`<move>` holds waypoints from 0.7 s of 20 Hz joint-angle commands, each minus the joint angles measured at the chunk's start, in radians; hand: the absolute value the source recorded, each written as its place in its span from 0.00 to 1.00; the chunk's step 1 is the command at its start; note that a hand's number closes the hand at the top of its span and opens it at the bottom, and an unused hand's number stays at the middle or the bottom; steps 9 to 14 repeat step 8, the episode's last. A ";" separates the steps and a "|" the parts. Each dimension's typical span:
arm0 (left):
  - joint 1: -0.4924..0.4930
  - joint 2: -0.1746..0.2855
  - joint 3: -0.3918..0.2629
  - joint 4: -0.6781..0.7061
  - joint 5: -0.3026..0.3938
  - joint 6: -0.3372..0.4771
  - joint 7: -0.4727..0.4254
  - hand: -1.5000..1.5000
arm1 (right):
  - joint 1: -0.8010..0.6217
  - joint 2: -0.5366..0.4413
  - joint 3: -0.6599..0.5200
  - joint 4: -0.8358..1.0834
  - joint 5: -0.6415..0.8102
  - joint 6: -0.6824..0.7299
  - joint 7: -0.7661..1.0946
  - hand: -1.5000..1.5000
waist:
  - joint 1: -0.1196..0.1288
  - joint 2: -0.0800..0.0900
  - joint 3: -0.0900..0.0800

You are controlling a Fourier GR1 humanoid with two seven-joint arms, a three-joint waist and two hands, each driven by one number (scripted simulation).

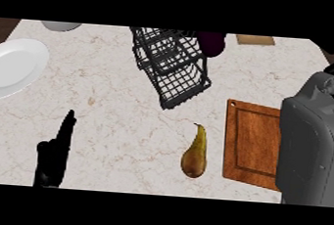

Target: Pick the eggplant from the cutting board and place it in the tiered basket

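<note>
Sitting at tiered basket [178,84], eggplant [211,43]

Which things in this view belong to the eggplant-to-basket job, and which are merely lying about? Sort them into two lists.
Belong to the job: eggplant, tiered basket, cutting board.

Lying about: pear, white plate, pale bowl.

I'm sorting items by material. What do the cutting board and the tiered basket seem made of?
The cutting board looks like wood, smooth-finished: reddish-brown with grain streaks. The tiered basket looks like black-coated metal wire, though plastic is possible: thin crossing bars with the counter showing through.
</note>
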 commanded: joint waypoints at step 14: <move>0.063 -0.011 0.005 -0.001 0.018 -0.001 0.014 0.50 | 0.355 0.000 0.143 -0.587 -0.090 0.266 0.167 0.00 | -0.047 -0.006 -0.005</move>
